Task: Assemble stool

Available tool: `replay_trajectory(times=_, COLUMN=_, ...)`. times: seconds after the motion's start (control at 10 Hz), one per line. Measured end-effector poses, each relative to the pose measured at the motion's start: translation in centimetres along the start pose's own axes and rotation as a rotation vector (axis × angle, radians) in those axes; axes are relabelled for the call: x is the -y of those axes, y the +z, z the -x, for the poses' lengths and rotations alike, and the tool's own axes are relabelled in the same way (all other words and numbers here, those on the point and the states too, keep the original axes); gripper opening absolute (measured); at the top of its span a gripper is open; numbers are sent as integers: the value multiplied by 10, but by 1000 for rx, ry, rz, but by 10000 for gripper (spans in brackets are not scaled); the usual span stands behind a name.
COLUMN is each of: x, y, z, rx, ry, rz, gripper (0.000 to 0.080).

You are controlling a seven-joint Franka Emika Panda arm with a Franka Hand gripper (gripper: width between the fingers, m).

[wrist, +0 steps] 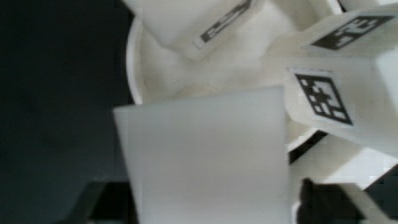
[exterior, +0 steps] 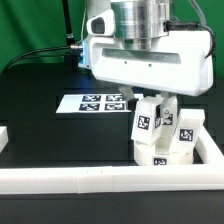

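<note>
This is a robotics lab test bench: a white robot arm (exterior: 150, 55) hangs over a matte black surface (exterior: 40, 120) fenced by white border rails (exterior: 100, 180), with a flat marker board (exterior: 102, 102) of printed square tags lying fixed on it and like tags on the loose white legs (exterior: 165, 135).

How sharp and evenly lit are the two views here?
Exterior view: evenly lit and fairly sharp, marker board tags distinct. Wrist view: too close, the nearest leg blurred and washed out, a tag beside it soft.
</note>
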State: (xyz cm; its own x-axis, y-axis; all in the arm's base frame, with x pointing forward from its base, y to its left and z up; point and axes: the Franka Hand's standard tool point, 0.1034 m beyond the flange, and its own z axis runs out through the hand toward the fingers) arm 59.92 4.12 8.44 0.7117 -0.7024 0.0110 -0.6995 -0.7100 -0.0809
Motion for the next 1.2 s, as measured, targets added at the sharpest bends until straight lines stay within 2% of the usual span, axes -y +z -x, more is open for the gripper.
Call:
replay_trajectory(times=0.1, x=-2, y=0, z=-2, rx=-16, ry=-3, rz=-8, gripper=337)
replay_trajectory(times=0.4, x=-1, y=0, z=-2, rx=-16, ry=18, rz=-8, gripper=337)
replay_trajectory(times=0.5, x=0, y=0, z=-1, rx=-14, ry=102, rz=-13, gripper=337)
replay_trajectory(times=0.6, x=2, y=1, z=-1, rx=-17, ry=275, rz=-37, gripper=337)
replay_trajectory(times=0.7, x=3, y=2, z=-2, rx=-24, ry=434, rz=-73, gripper=337)
replay_trajectory(times=0.8, x=5, y=2, z=-2, rx=-30, ry=536, rz=-91, gripper=337)
replay_trajectory(times=1.0, x=11, y=2, z=2, rx=-16, ry=761, rz=-86, gripper=337)
replay_trajectory(times=1.1, x=14, y=2, z=0, rx=-5, ry=801, rz=-64, gripper=337)
replay_trajectory(times=1.2, x=14, y=3, z=-1, rx=-4, ry=830, rz=-73, gripper=337)
